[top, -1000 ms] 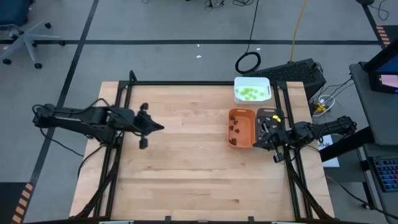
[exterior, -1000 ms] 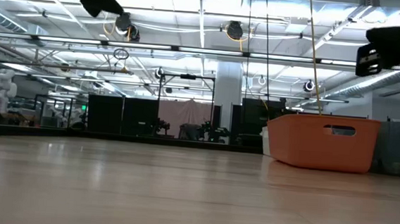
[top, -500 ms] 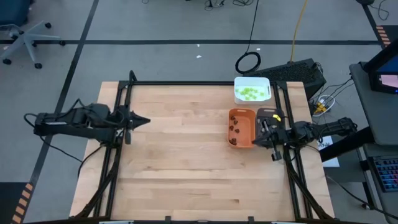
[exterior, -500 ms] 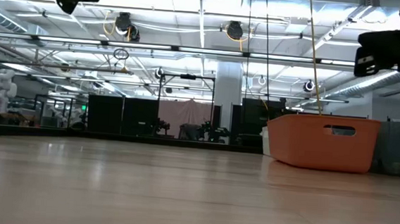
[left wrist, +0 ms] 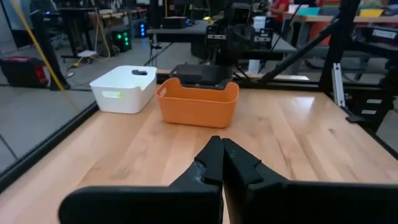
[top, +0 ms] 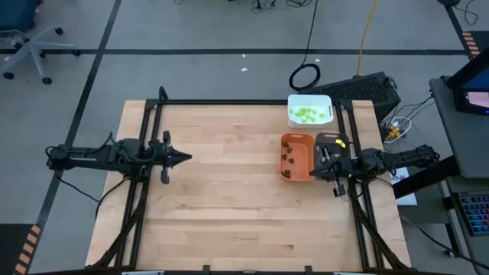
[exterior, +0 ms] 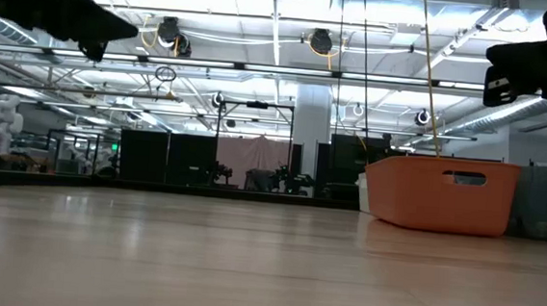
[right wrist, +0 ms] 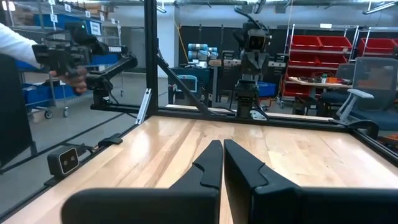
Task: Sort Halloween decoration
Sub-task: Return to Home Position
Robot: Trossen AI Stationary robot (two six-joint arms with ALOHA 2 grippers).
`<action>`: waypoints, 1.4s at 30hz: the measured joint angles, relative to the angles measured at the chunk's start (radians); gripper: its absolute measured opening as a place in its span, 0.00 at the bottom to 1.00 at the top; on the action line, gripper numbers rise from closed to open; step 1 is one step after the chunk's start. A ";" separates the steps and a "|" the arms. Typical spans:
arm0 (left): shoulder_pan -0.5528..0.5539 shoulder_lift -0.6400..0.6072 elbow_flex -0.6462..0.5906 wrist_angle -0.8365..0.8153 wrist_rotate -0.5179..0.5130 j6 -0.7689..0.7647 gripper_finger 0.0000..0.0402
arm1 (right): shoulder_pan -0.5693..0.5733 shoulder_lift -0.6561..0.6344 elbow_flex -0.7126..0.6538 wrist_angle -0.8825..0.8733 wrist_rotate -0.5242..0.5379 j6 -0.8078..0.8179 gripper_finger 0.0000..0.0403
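The Halloween decoration shows as lime-green pieces [top: 306, 115] in the white tray [top: 326, 102] and dark brown pieces [top: 288, 160] in the orange tray [top: 306, 145]. My left gripper [top: 188, 158] hovers shut above the table's left side and points nearly level toward the trays [left wrist: 222, 148]. My right gripper [top: 315, 169] is shut too and hangs over the right edge of the orange tray, pointing toward the table's left [right wrist: 222, 149]. Neither gripper holds anything.
A dark grey tray [top: 331, 139] stands right of the orange one, partly under my right arm. A black frame rail [top: 229, 101] runs along the far edge. Bare wood [top: 229, 198] fills the middle and near side. A person's sleeve [right wrist: 15, 40] shows beyond the table.
My left gripper has drawn back toward the table's left edge and sunk lower. It has tipped from slanting downward to nearly level and has stayed shut.
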 joint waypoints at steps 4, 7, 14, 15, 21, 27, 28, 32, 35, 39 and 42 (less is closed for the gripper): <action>0.000 -0.051 -0.081 0.061 0.018 0.000 0.00 | 0.000 0.000 0.000 0.000 0.000 0.011 0.00; 0.000 -0.096 -0.127 0.085 0.019 0.000 0.00 | 0.000 0.000 0.000 0.000 0.000 0.015 0.00; 0.000 -0.222 -0.207 0.103 0.042 0.000 0.00 | 0.000 0.000 0.000 0.001 0.000 0.042 0.00; 0.000 -0.241 -0.215 0.103 0.043 0.000 0.00 | 0.000 0.000 0.000 0.000 0.000 0.041 0.00; 0.000 -0.254 -0.247 0.134 0.054 0.001 0.00 | 0.000 0.000 0.000 0.001 0.003 0.040 0.00; 0.000 -0.254 -0.258 0.152 0.122 0.004 0.00 | -0.001 0.000 0.000 0.003 0.003 0.042 0.00; 0.000 -0.254 -0.258 0.151 0.122 0.009 0.00 | -0.001 0.000 0.000 0.003 0.003 0.038 0.00; 0.000 -0.254 -0.258 0.151 0.122 0.017 0.00 | -0.005 -0.002 0.000 0.002 0.003 0.012 0.00; 0.000 -0.254 -0.258 0.151 0.122 0.000 0.00 | -0.028 -0.002 0.000 0.002 0.003 0.004 0.00; 0.000 -0.254 -0.258 0.150 0.121 0.001 0.00 | -0.073 -0.002 0.000 0.002 -0.002 0.003 0.00; 0.000 -0.254 -0.258 0.150 0.121 0.000 0.00 | -0.101 -0.002 0.000 0.002 -0.032 0.005 0.00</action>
